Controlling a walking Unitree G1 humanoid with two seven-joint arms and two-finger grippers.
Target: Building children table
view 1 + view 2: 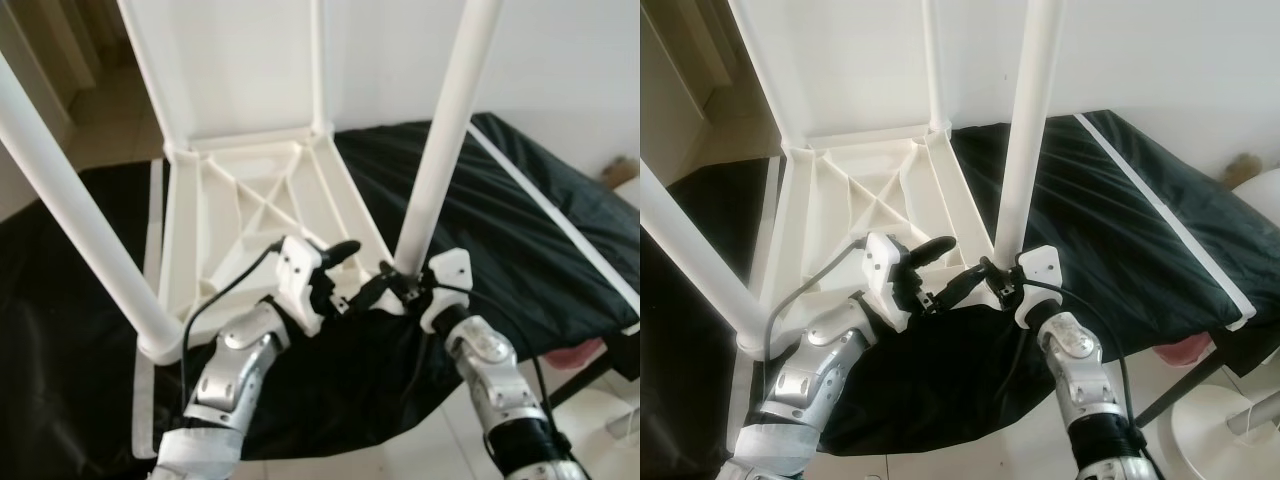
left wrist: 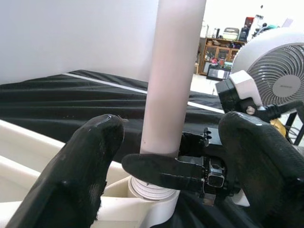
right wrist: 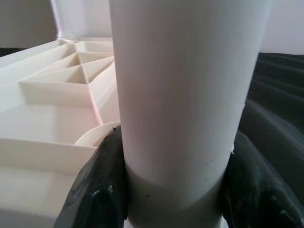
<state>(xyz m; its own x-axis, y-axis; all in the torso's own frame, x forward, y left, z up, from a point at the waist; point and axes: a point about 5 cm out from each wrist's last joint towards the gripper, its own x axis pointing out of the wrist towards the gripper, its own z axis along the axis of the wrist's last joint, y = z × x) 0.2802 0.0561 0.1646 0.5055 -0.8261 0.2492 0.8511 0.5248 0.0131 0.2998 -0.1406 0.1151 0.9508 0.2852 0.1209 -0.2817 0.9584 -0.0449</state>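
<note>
The right gripper [image 1: 990,275] is clamped on the near-right table leg [image 1: 440,150], low down by its base. In the right wrist view its two black fingers [image 3: 97,190] press against opposite sides of the white tube just above where the tube meets the corner socket. In the left wrist view one of those fingers lies across the front of the leg just above the threaded collar [image 2: 149,189] at the socket.

The left gripper [image 1: 335,270] sits just beside the same corner, on its inner side, with its fingers spread apart and closed on nothing. One finger points toward the leg's base; the leg stands in the gap ahead of the fingers, as seen from the left wrist, without touching them.

The leg rises upright from the near-right corner of the upturned white tabletop [image 1: 255,215], whose ribbed underside faces up. A second leg [image 1: 75,210] stands at the near-left corner, leaning toward the camera, and two more rise from the far corners. The tabletop lies on a black cloth [image 1: 520,230] with white edge stripes. A white fan [image 2: 273,71] stands in the background behind the right gripper.
</note>
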